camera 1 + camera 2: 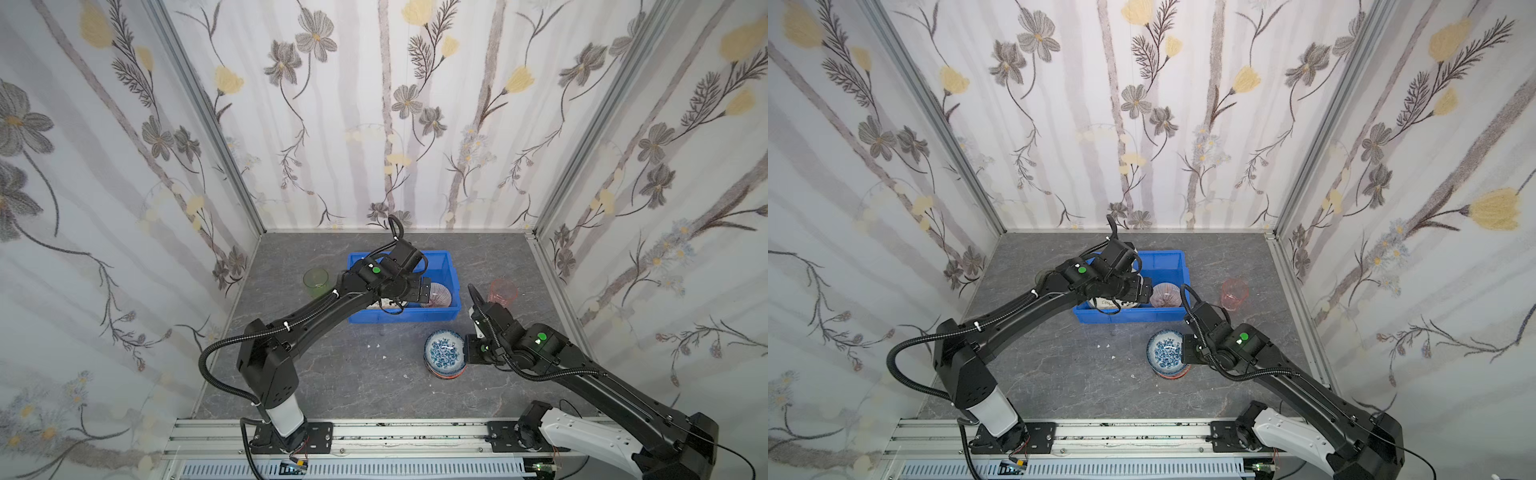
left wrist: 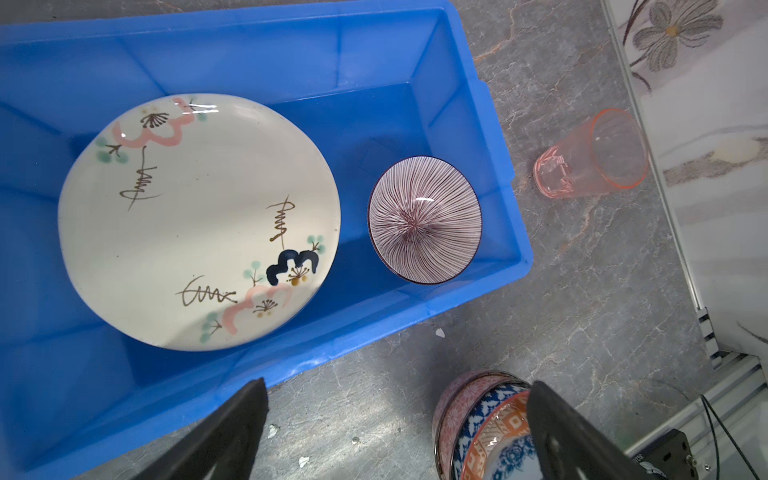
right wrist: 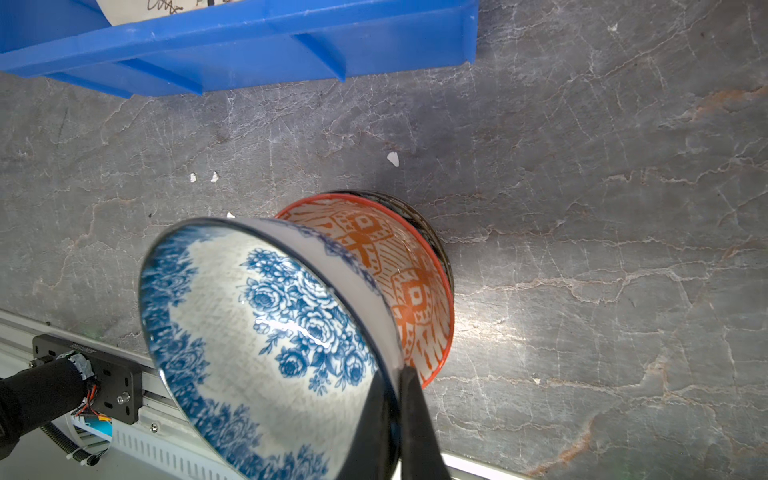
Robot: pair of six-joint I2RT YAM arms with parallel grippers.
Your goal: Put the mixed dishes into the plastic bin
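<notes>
Dishes are sitting partly inside and partly outside the blue plastic bin (image 1: 415, 318).

Item one: a translucent green tumbler (image 1: 316, 282) is standing upright on the table, outside the bin and well outboard of the left pincer (image 2: 397, 388). That pincer is hanging over the bin with its jaws spread wide and nothing between them. Below it, inside the bin, a cream plate (image 2: 199, 220) with brushed pink and navy motifs is lying flat. A radial-striped bowl (image 2: 424, 220) is sitting upright just beside the plate, not touching it. Both are looking glazed, glossy and rigid.

Item two: the right pincer (image 3: 397, 374) is pinching the rim of a blue-white floral bowl (image 3: 257, 332), one finger inside the wall and one outside. This bowl is hanging just above a nested stack, over an orange-patterned bowl (image 3: 415, 291), on the grey veined table (image 3: 582, 208) in front of the bin. Judgement: it is glazed ceramic, stiff, fairly heavy, slick and liable to chip. A single-point rim pinch is leaving it off-balance, so a slow, level carry is advisable. Small white flecks (image 3: 392, 158) are lying near the stack.

Item three: a translucent pink tumbler (image 1: 503, 291) is standing beyond the right pincer, outside the bin. It is looking light and thin-walled, and is probably best taken across the rim.
</notes>
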